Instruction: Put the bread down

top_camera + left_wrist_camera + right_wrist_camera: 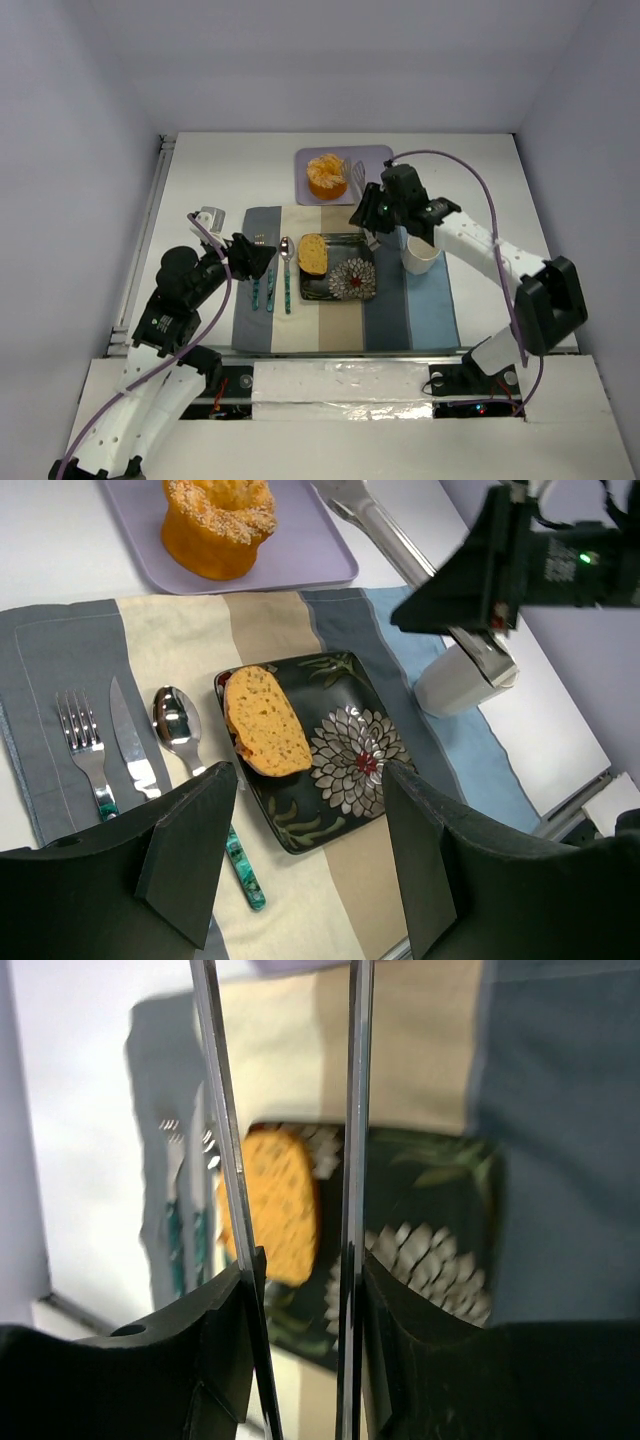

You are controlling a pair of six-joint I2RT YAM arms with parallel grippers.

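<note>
The bread point(265, 722) lies flat on the left half of the dark flowered plate point(300, 835), its brown crust toward the spoon point(175, 725). The plate stands in the middle of the striped placemat point(430, 310) on the tabletop point(200, 180). Judged from this, the placing itself looks done, or almost done.

The right fingers point(215, 1350) are clamped on the two arms of the metal tongs point(353, 1110), one arm against each finger. The arms stand a little apart and nothing is between them where the right wrist view shows them; their tips are outside that view. A tool like this is probably used because the slice is soft and thin, and the long flat arms can take it by the sides without crushing it. In the top view the right arm is beyond the plate, between it and the lavender tray point(300, 565), with the tongs raised off the plate.

The left fingers point(190, 850) are wide apart and hold nothing. They hang over the near left part of the placemat, near the fork point(82, 735) and the knife point(128, 745), and seem only to wait out of the way.

The ring-shaped cake point(217, 520) sits on the tray, well apart from the bread. The white cup point(455, 685) stands just right of the plate, under the right arm, so I think a careless move to that side could knock it.
</note>
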